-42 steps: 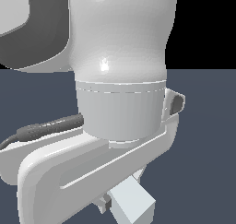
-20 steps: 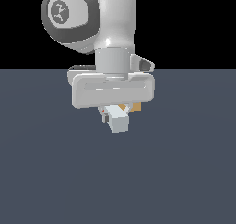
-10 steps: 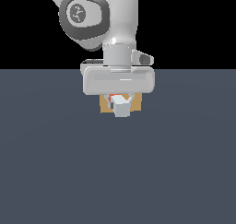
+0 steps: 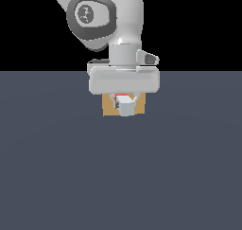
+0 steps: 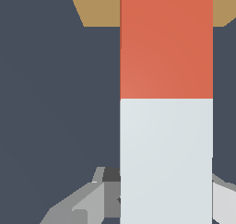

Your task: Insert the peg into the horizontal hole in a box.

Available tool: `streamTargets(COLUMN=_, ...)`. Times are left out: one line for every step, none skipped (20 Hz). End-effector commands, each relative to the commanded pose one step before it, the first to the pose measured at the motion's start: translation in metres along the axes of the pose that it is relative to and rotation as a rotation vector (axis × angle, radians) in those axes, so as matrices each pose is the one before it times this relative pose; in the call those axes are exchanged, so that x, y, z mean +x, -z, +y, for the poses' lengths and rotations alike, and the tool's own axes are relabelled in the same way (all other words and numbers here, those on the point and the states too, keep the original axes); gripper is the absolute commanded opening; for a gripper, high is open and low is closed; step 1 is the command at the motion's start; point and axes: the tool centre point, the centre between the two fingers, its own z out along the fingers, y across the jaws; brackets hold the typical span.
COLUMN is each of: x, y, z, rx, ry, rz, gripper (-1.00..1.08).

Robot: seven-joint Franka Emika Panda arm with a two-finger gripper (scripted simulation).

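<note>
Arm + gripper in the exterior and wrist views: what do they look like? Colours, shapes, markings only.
The arm has glossy white rounded shells; one joint carries a dark grey cap with a small pale mark, too blurred to read. Under a short white wrist cylinder sits a wide, rounded light-grey hand block with a small dark-tipped stub at one side. The gripper shows little there; in the wrist view its fingers are grey and angular. No cables visible.

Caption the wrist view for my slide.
Gripper holds the peg by its white half, red end pointing at the box.

A bare simulated workspace: a featureless slate-grey floor meets a flat black backdrop.
</note>
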Motion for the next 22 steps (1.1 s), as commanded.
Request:
streamTargets(x=-0.00019, y=0.00150, z=0.00120, rx=-0.00266, ry=-0.00196, rz=-0.00028, gripper=-1.00)
streamTargets(x=0.00000, y=0.00000, z=0.00000, rx=0.00000, ry=0.00000, rz=0.00000, gripper=-1.00)
streamTargets(x=0.00014, y=-0.00143, z=-0.00099, rx=0.00272, ry=0.00081, rz=0.00015, gripper=-1.00)
streamTargets(x=0.00002, y=0.00048, z=0.00055, rx=-0.00096, ry=-0.00013, rz=0.00015, gripper=-1.00)
streamTargets(x=-0.00001, y=0.00155, z=0.00132, rx=-0.00295, ry=-0.00041, rz=0.00044, gripper=-1.00)
streamTargets(x=0.00000, y=0.00062, z=0.00053, rx=-0.00117, ry=-0.00016, rz=0.00017, gripper=-1.00)
streamTargets(x=0.00000, y=0.00000, z=0.00000, rx=0.00000, ry=0.00000, rz=0.00000, gripper=-1.00)
streamTargets(x=0.00000, y=0.00000, z=0.00000, rx=0.00000, ry=0.00000, rz=0.00000, gripper=-1.00)
streamTargets(x=0.00000, y=0.00000, z=0.00000, rx=0.00000, ry=0.00000, rz=0.00000, gripper=-1.00)
streamTargets(x=-0.00001, y=-0.00152, z=-0.00103, rx=0.00301, ry=0.00005, rz=-0.00001, gripper=-1.00)
streamTargets(x=0.00038, y=0.00000, z=-0.00003, rx=0.00000, ry=0.00000, rz=0.00000, gripper=-1.00)
streamTargets(x=0.00117, y=0.00000, z=-0.00010, rx=0.00000, ry=0.00000, rz=0.00000, gripper=-1.00)
streamTargets(x=0.00196, y=-0.00001, z=-0.00014, rx=0.00000, ry=0.00000, rz=0.00000, gripper=-1.00)
streamTargets(x=0.00274, y=-0.00001, z=-0.00016, rx=0.00000, ry=0.00000, rz=0.00000, gripper=-1.00)
streamTargets(x=0.00353, y=-0.00001, z=-0.00016, rx=0.00000, ry=0.00000, rz=0.00000, gripper=-1.00)
streamTargets(x=0.00431, y=-0.00002, z=-0.00015, rx=0.00000, ry=0.00000, rz=0.00000, gripper=-1.00)
streamTargets(x=0.00512, y=0.00041, z=-0.00018, rx=-0.00069, ry=0.00005, rz=0.00005, gripper=-1.00)
streamTargets(x=0.00588, y=-0.00002, z=-0.00008, rx=0.00000, ry=0.00000, rz=0.00000, gripper=-1.00)
streamTargets(x=0.00667, y=-0.00002, z=-0.00005, rx=0.00000, ry=0.00000, rz=0.00000, gripper=-1.00)
streamTargets(x=0.00745, y=-0.00003, z=-0.00002, rx=0.00000, ry=0.00000, rz=0.00000, gripper=-1.00)
streamTargets(x=0.00823, y=0.00040, z=-0.00007, rx=-0.00069, ry=-0.00001, rz=0.00002, gripper=-1.00)
streamTargets(x=0.00893, y=-0.00003, z=0.00001, rx=0.00000, ry=0.00000, rz=0.00000, gripper=-1.00)
